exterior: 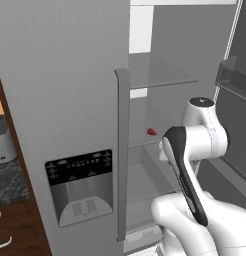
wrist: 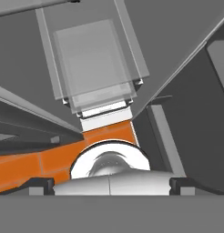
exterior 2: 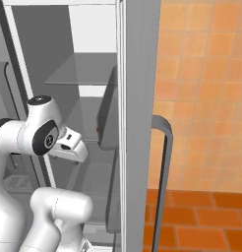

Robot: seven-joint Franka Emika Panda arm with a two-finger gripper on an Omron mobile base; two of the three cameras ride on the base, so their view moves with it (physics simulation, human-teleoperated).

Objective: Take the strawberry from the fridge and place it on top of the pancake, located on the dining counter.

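— Where was the strawberry?
— Centre frame, on a glass shelf inside the fridge.
— The gripper?
— Fingers spread, empty. Its elbow could've clipped the door.

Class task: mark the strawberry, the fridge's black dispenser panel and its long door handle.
strawberry [exterior: 151, 132]: left base view, berry's middle.
dispenser panel [exterior: 80, 186]: left base view, panel's centre.
door handle [exterior: 122, 155]: left base view, mid-bar.

No text can be read. The black dispenser panel on the closed door of the fridge carries rows of small pale marks, too blurred to make out as words or numbers. No brand, label or sign appears elsewhere.
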